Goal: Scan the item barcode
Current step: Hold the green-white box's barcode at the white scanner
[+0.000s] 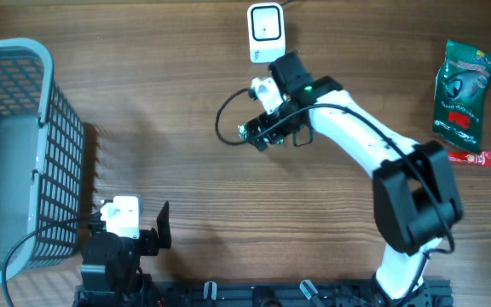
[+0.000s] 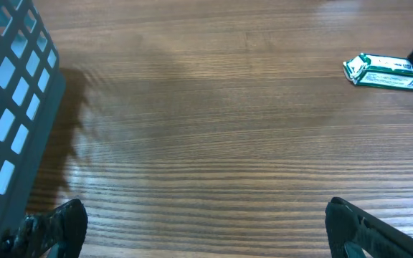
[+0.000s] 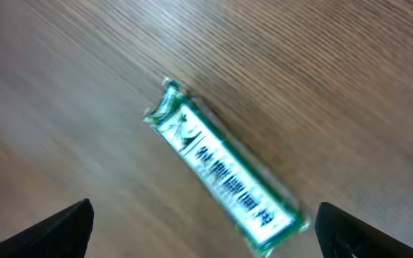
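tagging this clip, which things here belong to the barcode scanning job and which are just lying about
For the job:
- green bar
- white scanner
- right gripper, open over the bar

Just lying about:
- basket
- green packet
- red stick

basket (image 1: 65, 170): left edge | green bag (image 1: 460, 89): right | red packet (image 1: 470, 157): just below bag

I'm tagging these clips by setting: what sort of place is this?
Probably a mock shop checkout set up on a wooden table: what looks like a small white scanner, a grey mesh basket and packaged snacks.
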`<action>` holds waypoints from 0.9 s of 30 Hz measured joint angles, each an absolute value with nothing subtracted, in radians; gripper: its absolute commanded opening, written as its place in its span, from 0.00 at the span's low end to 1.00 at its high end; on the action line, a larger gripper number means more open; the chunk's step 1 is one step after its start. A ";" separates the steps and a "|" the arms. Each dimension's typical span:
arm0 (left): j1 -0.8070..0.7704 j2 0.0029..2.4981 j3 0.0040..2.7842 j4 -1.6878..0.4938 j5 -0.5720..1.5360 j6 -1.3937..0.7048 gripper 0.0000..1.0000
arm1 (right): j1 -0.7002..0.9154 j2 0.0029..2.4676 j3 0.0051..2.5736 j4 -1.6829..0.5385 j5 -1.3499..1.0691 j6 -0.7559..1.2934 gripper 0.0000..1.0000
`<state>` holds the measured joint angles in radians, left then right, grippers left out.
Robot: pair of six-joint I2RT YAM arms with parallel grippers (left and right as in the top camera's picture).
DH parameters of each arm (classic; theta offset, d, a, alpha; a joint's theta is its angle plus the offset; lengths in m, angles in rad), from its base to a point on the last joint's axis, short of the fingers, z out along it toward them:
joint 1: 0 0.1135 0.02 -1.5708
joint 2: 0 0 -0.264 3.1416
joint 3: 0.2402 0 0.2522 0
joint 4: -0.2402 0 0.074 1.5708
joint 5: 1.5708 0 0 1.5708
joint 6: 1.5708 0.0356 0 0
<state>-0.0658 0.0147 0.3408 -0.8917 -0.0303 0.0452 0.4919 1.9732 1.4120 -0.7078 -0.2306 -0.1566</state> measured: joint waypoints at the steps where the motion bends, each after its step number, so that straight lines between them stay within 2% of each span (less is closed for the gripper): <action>1: -0.066 0.015 0.341 -0.892 -0.030 0.045 1.00 | 0.508 1.993 1.412 -0.689 -0.189 -0.200 1.00; 6: -0.066 0.015 0.341 -0.892 -0.030 0.045 1.00 | 0.556 2.064 1.411 -0.602 -0.072 -0.313 0.99; 7: -0.066 0.015 0.341 -0.892 -0.031 0.045 1.00 | 0.562 2.074 1.411 -0.589 -0.047 -0.321 0.95; 9: -0.066 0.015 0.341 -0.892 -0.031 0.045 1.00 | 0.570 2.086 1.410 -0.552 0.009 -0.341 0.75; 10: -0.066 0.015 0.341 -0.892 -0.030 0.045 1.00 | 0.570 2.088 1.410 -0.539 0.024 -0.349 0.58; 11: -0.066 0.015 0.341 -0.892 -0.030 0.045 1.00 | 0.570 2.088 1.410 -0.531 0.036 -0.353 0.45; 15: -0.066 0.015 0.341 -0.892 -0.030 0.045 1.00 | 0.570 2.088 1.410 -0.526 0.054 -0.367 0.07; 19: -0.066 0.015 0.341 -0.892 -0.031 0.045 1.00 | 0.573 2.088 1.414 -0.531 0.078 -0.358 0.04; 24: -0.066 0.015 0.341 -0.892 -0.031 0.045 1.00 | 0.580 2.089 1.515 -0.638 0.334 -0.336 0.04; 27: -0.066 0.015 0.341 -0.892 -0.031 0.045 1.00 | 0.593 2.088 1.608 -0.487 0.560 -0.406 0.04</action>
